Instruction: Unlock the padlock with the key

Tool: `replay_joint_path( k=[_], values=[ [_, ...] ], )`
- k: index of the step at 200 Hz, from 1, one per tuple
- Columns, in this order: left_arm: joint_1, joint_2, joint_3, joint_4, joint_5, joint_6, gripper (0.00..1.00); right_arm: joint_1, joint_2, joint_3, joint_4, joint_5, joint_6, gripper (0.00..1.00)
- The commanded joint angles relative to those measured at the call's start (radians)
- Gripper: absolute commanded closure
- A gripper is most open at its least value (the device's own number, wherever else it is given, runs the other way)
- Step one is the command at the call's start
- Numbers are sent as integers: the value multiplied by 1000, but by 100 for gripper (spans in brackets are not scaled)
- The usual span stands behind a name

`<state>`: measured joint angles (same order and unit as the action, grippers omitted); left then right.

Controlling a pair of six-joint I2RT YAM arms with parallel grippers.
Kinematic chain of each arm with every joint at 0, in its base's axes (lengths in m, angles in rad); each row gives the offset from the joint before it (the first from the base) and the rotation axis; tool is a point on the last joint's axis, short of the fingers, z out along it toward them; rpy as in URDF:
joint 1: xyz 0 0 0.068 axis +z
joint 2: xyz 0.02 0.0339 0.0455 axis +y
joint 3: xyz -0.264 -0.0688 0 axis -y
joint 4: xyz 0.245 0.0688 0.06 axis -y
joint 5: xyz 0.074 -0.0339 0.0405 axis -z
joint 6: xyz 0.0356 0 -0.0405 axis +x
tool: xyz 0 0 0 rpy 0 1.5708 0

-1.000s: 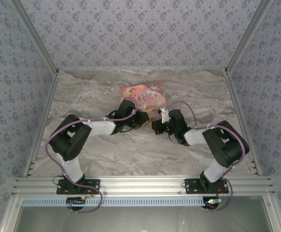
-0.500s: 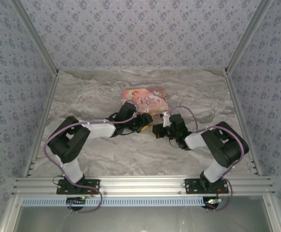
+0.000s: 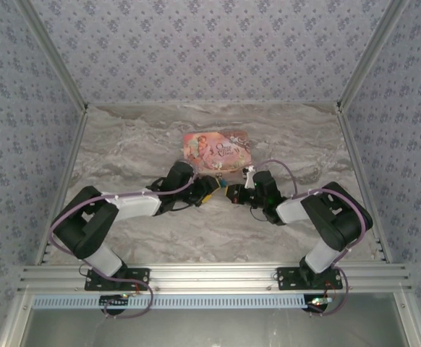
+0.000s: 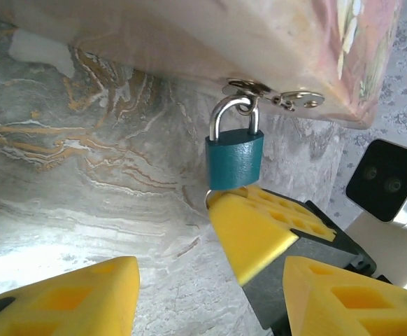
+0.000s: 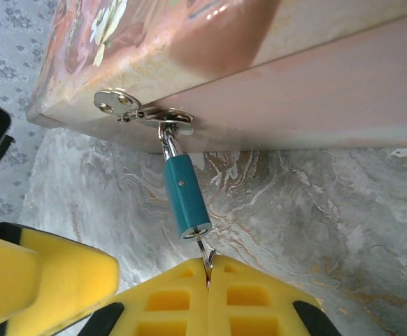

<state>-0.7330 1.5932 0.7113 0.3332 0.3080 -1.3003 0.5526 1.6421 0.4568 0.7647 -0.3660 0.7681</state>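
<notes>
The blue padlock (image 5: pixel 187 196) hangs by its silvery shackle (image 4: pixel 233 115) from the metal hasp (image 5: pixel 140 112) on the pink box (image 3: pixel 216 148). My right gripper (image 5: pixel 208 276) is shut on the thin grey key (image 5: pixel 205 253), whose tip sits in the keyhole at the padlock's bottom end. In the left wrist view the padlock (image 4: pixel 234 161) rests against a right finger (image 4: pixel 259 231). My left gripper (image 4: pixel 210 269) is open just below the padlock, touching nothing. From above, the left gripper (image 3: pixel 209 189) and the right gripper (image 3: pixel 232 192) meet in front of the box.
The pink box (image 5: pixel 294 77) lies on the marble tabletop (image 3: pixel 138 144) near the back middle. Patterned walls (image 3: pixel 210 50) close in the back and both sides. An aluminium rail (image 3: pixel 210 275) runs along the near edge by the arm bases.
The left arm has drawn back and its gripper has slid nearer, beside the padlock. The right gripper turned with the key. The pink box turned slightly.
</notes>
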Motion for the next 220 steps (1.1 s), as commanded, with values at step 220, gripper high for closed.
replay_joint_path(
  k=[220],
  values=[
    [6,147,-6,262,-125,-152,61,37,-21,92,-18,-22,241,100]
  ],
)
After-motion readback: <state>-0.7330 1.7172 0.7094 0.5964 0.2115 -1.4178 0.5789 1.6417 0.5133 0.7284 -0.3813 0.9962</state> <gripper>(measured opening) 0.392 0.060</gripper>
